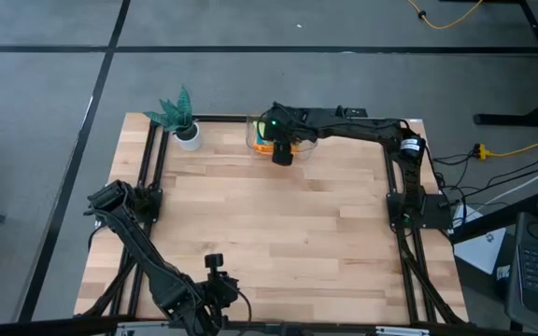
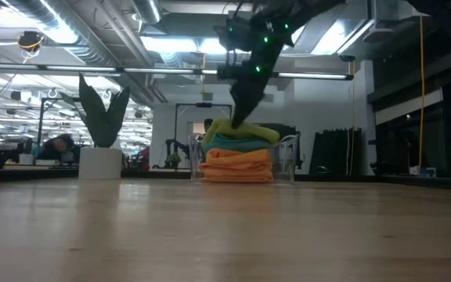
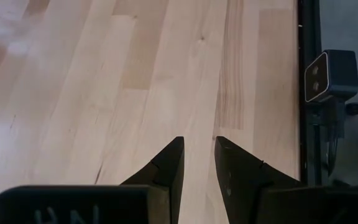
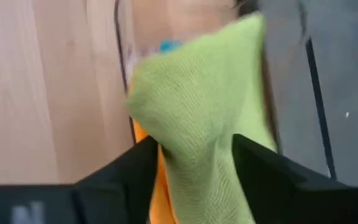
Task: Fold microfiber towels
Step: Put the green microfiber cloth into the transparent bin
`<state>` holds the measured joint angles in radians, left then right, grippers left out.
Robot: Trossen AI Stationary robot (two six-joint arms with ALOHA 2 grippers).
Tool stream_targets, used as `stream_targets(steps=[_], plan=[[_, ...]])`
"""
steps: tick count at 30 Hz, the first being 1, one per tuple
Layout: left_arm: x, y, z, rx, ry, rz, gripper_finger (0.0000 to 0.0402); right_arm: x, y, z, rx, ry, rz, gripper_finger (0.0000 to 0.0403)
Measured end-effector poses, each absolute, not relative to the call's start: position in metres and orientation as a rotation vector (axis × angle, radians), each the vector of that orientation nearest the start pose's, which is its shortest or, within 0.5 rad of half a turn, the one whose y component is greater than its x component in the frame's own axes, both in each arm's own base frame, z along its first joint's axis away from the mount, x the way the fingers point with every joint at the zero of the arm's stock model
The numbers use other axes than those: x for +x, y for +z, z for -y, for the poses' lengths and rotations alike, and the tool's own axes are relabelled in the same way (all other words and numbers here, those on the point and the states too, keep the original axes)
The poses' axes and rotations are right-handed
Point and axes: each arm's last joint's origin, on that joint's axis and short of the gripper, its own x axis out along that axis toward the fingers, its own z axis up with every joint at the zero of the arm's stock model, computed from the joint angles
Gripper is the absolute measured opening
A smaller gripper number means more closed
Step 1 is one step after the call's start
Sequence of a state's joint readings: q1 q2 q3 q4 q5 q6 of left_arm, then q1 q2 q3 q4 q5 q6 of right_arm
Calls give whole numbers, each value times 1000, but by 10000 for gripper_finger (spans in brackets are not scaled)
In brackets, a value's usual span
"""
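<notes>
Green towel (image 4: 197, 112): soft, finely ribbed knit, bunched into a rounded hump between the right gripper's (image 4: 194, 158) fingers (image 4: 263, 168). The fingers stand parted on either side of the cloth; whether they press it or have let go, cannot tell. It is the top layer of the stack (image 2: 237, 153) directly below this gripper.

Beneath it: teal towel (image 2: 237, 144), then orange towels (image 2: 237, 166), folded flat with rounded edges, layered neatly. An orange edge and a scrap of blue show beside the green cloth in the right wrist view.

The stack sits in a clear bin (image 2: 288, 160), thin-walled and transparent, under the gripper.

To the side of the right gripper: plant (image 1: 177, 116) with stiff, pointed green leaves in a smooth white cylindrical pot.

Table (image 1: 278, 233): pale wood boards, long straight grain, matte, with a dark metal frame along the edges.

Left gripper (image 3: 199, 165): across the table from the right one, over bare wood, dark wedge-shaped fingers slightly apart, nothing between them. Raised lettering on its body, cut off, unreadable.

Green indicator light on the right wrist. No legible labels.
</notes>
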<state>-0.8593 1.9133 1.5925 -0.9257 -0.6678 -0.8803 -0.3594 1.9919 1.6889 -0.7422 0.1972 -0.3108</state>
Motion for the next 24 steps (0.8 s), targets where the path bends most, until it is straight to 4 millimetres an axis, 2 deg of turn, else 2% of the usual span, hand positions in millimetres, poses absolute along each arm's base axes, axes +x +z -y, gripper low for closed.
stream_targets(steps=[5, 9, 12, 15, 19, 24], plan=[[268, 246, 283, 43, 226, -857, 82, 402, 281, 154, -118, -379, -1063, 259], [268, 246, 283, 42, 226, -857, 82, 399, 309, 153, -36, -441, -1017, 274], [268, 246, 283, 42, 227, -857, 82, 398, 315, 156, 14, -527, -988, 274], [268, 246, 283, 40, 227, -856, 82, 403, 304, 167, 123, -674, -854, 270], [268, 246, 283, 40, 227, -856, 82, 410, 268, 179, 222, -823, -667, 263], [267, 246, 283, 41, 226, -857, 82, 398, 217, 178, 321, -899, -660, 258]])
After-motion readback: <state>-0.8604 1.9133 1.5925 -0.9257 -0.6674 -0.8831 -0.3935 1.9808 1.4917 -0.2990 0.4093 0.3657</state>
